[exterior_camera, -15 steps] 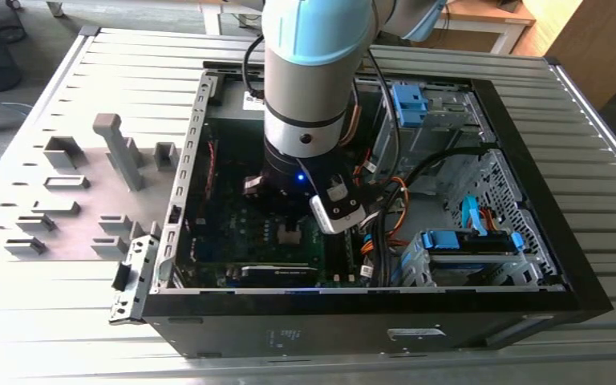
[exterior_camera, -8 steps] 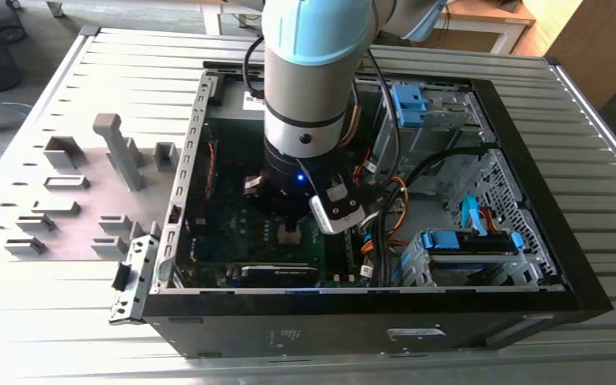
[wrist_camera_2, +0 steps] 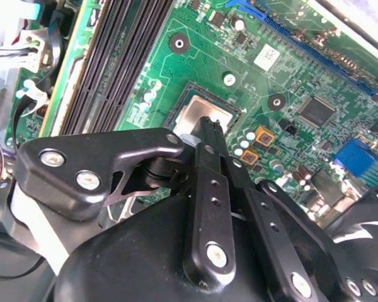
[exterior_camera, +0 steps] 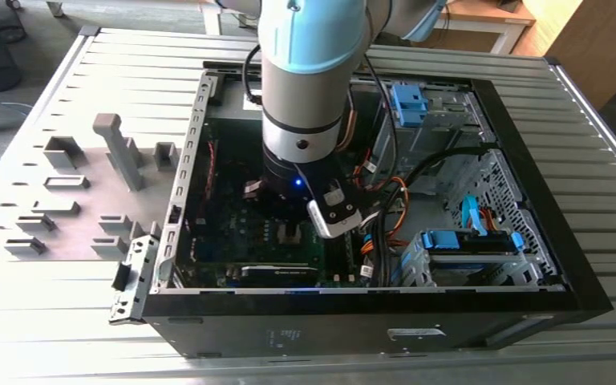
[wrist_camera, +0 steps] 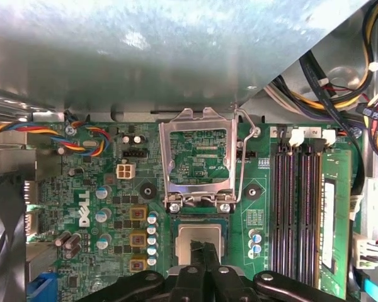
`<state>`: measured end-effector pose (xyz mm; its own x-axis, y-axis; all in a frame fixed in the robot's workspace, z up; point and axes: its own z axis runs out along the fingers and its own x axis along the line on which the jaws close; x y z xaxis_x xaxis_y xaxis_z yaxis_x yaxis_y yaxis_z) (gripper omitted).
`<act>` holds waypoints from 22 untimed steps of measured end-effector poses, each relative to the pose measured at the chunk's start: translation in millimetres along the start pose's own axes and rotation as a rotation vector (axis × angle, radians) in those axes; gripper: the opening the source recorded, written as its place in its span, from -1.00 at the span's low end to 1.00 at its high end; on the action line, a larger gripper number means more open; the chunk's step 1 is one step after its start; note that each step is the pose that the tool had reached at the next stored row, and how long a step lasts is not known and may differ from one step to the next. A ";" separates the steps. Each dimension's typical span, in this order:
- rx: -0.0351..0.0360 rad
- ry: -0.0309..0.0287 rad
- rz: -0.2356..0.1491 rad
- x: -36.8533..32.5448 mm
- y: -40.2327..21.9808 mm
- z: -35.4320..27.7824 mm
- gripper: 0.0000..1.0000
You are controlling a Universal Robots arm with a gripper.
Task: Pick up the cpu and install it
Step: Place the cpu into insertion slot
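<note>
We see the end effector [wrist_camera: 202,248] low inside the open computer case [exterior_camera: 565,282], its fingers pressed together without a gap; their tips meet the cpu [wrist_camera: 190,235], which lies flat in the motherboard socket [wrist_camera: 174,246]; the socket's metal load plate [wrist_camera: 196,123] stands swung open just beside it; memory slots [wrist_camera: 296,207] run near the socket.

Arm [exterior_camera: 305,80]: silver tube, lt-blue joint cover, blk wrist. Gripper [wrist_camera_2: 209,124]: blk linkages, silver screws.
</note>
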<state>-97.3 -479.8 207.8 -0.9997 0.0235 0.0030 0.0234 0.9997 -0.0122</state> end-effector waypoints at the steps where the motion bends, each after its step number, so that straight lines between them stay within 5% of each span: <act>1: 0.0002 0.0000 0.000 0.1 0.0 1.1 -0.79; 22: 0.0016 -0.0022 0.000 0.9 0.1 9.2 -0.79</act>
<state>-98.3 -479.9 198.6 -0.9997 0.0234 0.0008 0.0234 0.9996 -0.0138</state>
